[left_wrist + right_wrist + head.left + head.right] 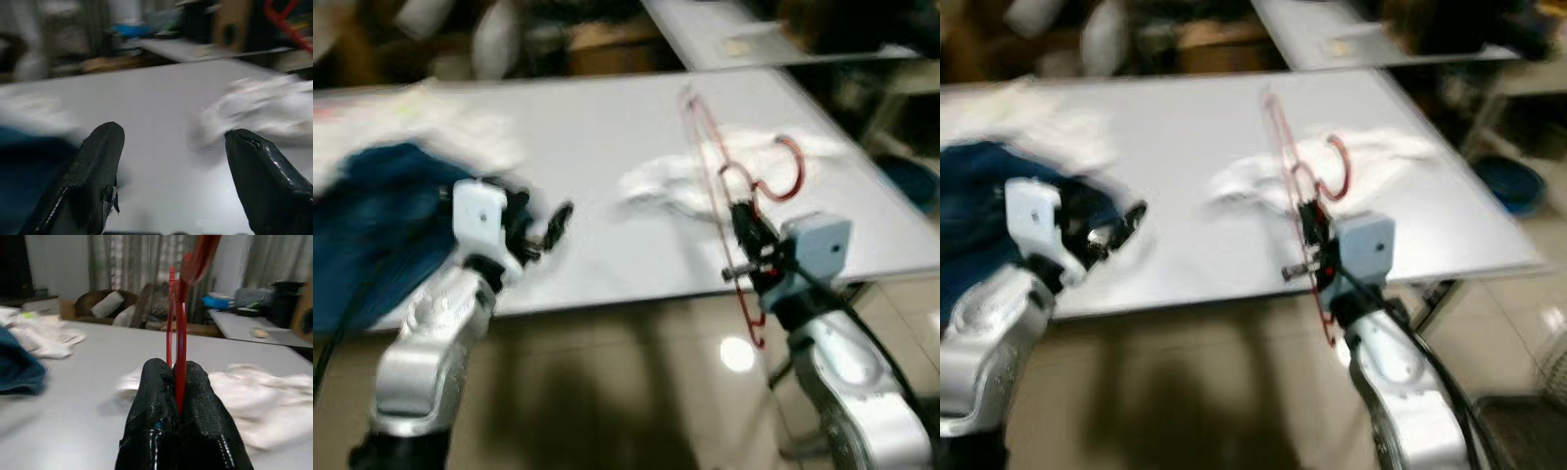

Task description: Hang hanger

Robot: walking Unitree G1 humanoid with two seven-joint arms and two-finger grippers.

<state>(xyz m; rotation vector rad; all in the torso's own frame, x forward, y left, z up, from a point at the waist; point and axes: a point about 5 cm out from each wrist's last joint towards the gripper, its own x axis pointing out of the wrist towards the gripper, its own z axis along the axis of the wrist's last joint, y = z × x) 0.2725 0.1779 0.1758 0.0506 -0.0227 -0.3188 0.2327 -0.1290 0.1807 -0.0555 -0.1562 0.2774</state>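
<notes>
**A:** Looking at the red hanger [720, 186] first: it's pinched in the right gripper [749, 235], the two black fingers [195, 396] clamped tight on the wire. It's held up over the near edge of the white table [597, 137], frame running from about 11 o'clock far out over the table down to 6 o'clock past the table edge, hook [786, 168] curling off at 1 o'clock from the gripper.

**B:** ok, what's under it?

**A:** White cloth [675, 186], crumpled on the table right behind the hanger, 12 o'clock from the gripper. Can't tell if the hanger touches it, everything's kinda blurry.

**B:** and the other arm?

**A:** Left gripper [543, 230] is at 9 o'clock from the hanger, well apart, at the near table edge. Fingers [98, 171] spread wide, nothing between them. Just beside it, at its 9 o'clock, there's a dark blue garment [372, 215] heaped on the table, with more white cloth [460, 122] at 12 o'clock from that. Second table [734, 39] way back at 12 o'clock, shiny tile floor [636, 392] at 6.
</notes>
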